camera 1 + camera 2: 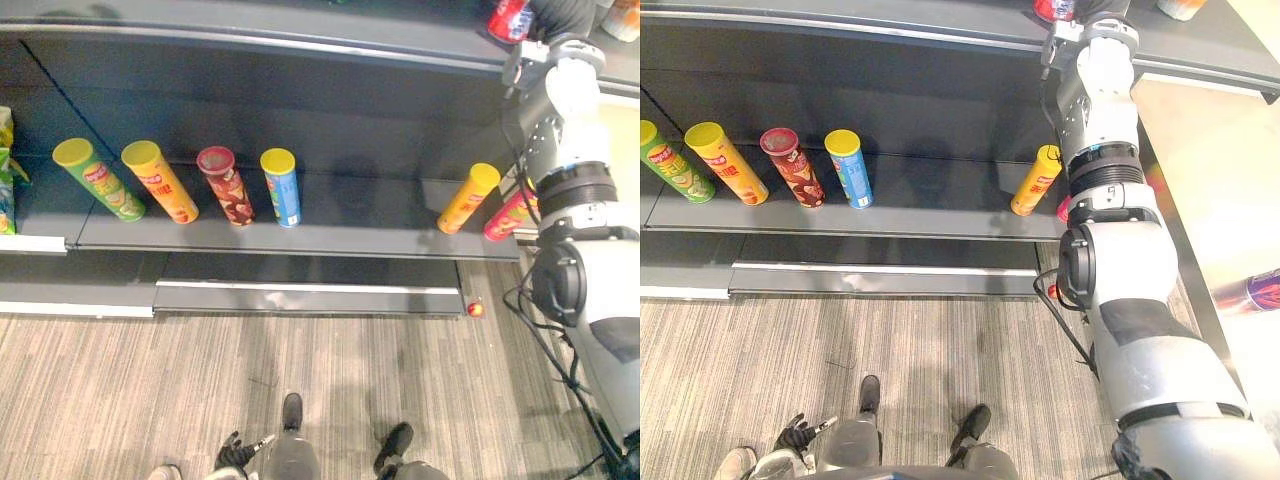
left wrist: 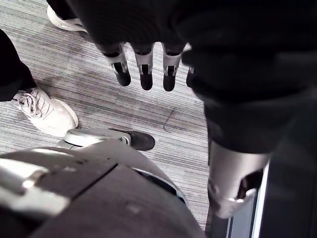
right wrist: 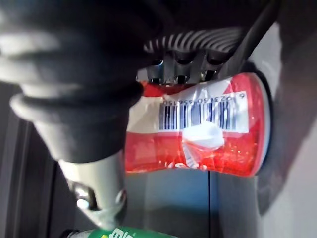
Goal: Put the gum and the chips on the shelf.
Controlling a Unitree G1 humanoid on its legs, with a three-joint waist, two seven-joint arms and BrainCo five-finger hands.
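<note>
My right hand [image 1: 562, 14] reaches up to the top shelf board [image 1: 300, 30] and is shut on a red gum can [image 1: 509, 20]. In the right wrist view the fingers [image 3: 181, 67] curl over the can [image 3: 198, 144], which shows a barcode, and the thumb [image 3: 94, 198] is on its other side. The can is at the grey shelf surface; I cannot tell whether it rests there. My left hand [image 2: 143, 64] hangs low over the floor with straight fingers, holding nothing, also seen in the left eye view [image 1: 235, 455].
On the lower shelf [image 1: 300, 238] stand green [image 1: 98, 178], orange [image 1: 160, 181], dark red [image 1: 226, 186], blue [image 1: 281, 187], yellow [image 1: 468, 198] and pink [image 1: 510, 215] cans. A small red round thing [image 1: 475, 309] lies on the floor. A person's white shoe [image 2: 44, 111] is near my left hand.
</note>
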